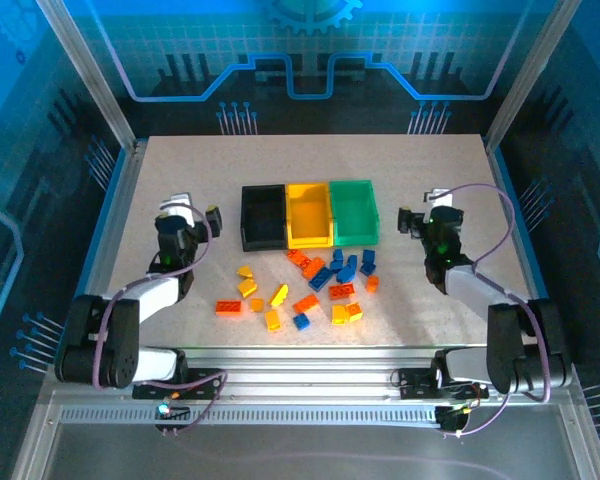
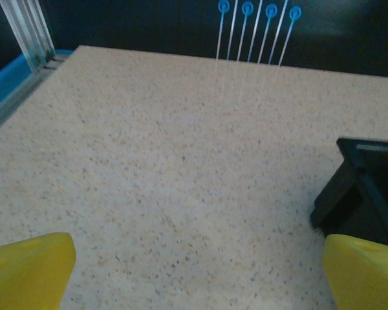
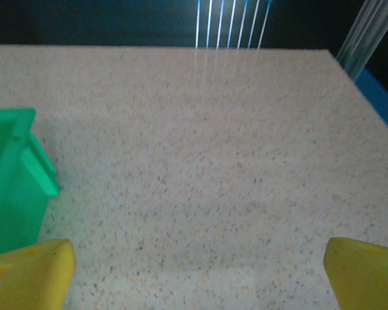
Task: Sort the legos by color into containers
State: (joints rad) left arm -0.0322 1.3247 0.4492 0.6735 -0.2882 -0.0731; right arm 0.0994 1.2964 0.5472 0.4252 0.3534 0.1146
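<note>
From above: the sort looks not yet begun. The legos [image 1: 320,279], yellow, orange-red and blue, lie scattered on the table [image 1: 430,170] between its near edge and the row of containers at mid-table: black bin [image 1: 246,216], yellow bin [image 1: 309,242] and green bin [image 1: 354,240], joined side by side, with no brick visible in any of them. The left claw [image 1: 195,210] hangs toward the table's left edge, just beside the black bin. The right claw [image 1: 420,208] hangs toward the right edge, near the green bin. Both stand wide open and carry nothing.

Left wrist view: the left claw [image 2: 194,278] is spread, its yellow fingertips [image 2: 26,271] at the bottom corners over bare tabletop. A corner of the black bin [image 2: 359,187] juts in at the right.

Right wrist view: the right claw [image 3: 194,278] is likewise spread and empty, fingertips [image 3: 365,271] over bare table. The green bin [image 3: 13,174] sits at the left.

By my reading, the step in hand is the first pick. The next move calls for one arm to swing back toward the near edge, settle over a single brick standing clear of its neighbours, and close on it alone.
</note>
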